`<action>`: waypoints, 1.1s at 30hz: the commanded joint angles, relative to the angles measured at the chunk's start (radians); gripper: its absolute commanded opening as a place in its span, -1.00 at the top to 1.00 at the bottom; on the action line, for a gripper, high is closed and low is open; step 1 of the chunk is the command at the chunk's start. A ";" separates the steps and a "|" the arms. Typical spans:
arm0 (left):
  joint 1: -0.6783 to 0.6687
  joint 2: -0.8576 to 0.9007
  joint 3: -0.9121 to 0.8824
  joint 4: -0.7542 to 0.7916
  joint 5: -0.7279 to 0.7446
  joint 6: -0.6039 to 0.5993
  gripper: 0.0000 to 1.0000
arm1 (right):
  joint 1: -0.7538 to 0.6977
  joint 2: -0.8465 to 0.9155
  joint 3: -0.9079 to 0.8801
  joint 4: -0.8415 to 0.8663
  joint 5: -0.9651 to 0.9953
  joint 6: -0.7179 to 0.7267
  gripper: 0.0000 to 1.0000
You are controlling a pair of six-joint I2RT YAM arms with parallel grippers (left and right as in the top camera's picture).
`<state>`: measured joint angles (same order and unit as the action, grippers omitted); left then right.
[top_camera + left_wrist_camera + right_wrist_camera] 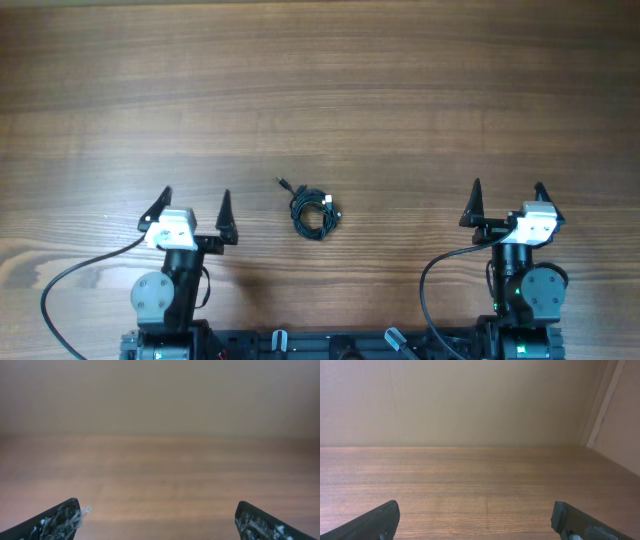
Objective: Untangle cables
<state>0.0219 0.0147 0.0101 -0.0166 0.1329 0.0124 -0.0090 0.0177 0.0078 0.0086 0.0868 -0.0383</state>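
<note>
Bench (320,80): wood-grain top, reddish brown, grain running left to right. It fills the whole overhead view. Finish is matte; light is soft and uneven across it, brighter at the left.

Right wrist view: the bench runs out to a plain beige wall (470,400), and the two meet in a straight horizontal line at the far edge. At far right a pale trim strip (601,405) rises at a slant in the frame. Right of it is a second beige panel (626,430), whose foot meets the bench along a diagonal.

Left wrist view: the same wood and wall, out of focus; the wall reads as a dull grey-beige band over the upper half.
</note>
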 commanded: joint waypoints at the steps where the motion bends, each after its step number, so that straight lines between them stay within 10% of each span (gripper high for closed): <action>1: 0.007 -0.006 -0.005 0.090 0.180 -0.187 -1.00 | 0.006 0.000 -0.003 0.006 -0.006 0.014 -1.00; 6: 0.007 -0.006 -0.003 0.142 0.204 -0.436 -1.00 | 0.006 0.000 -0.003 0.006 -0.006 0.014 -1.00; 24: 0.007 0.267 0.302 0.086 0.335 -0.447 -0.99 | 0.006 0.000 -0.003 0.006 -0.006 0.014 -1.00; 33: -0.025 0.613 0.678 -0.220 0.454 -0.446 -1.00 | 0.006 0.000 -0.003 0.006 -0.006 0.014 -1.00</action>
<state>0.0204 0.5262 0.5415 -0.1490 0.5285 -0.4294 -0.0090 0.0185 0.0078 0.0090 0.0864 -0.0383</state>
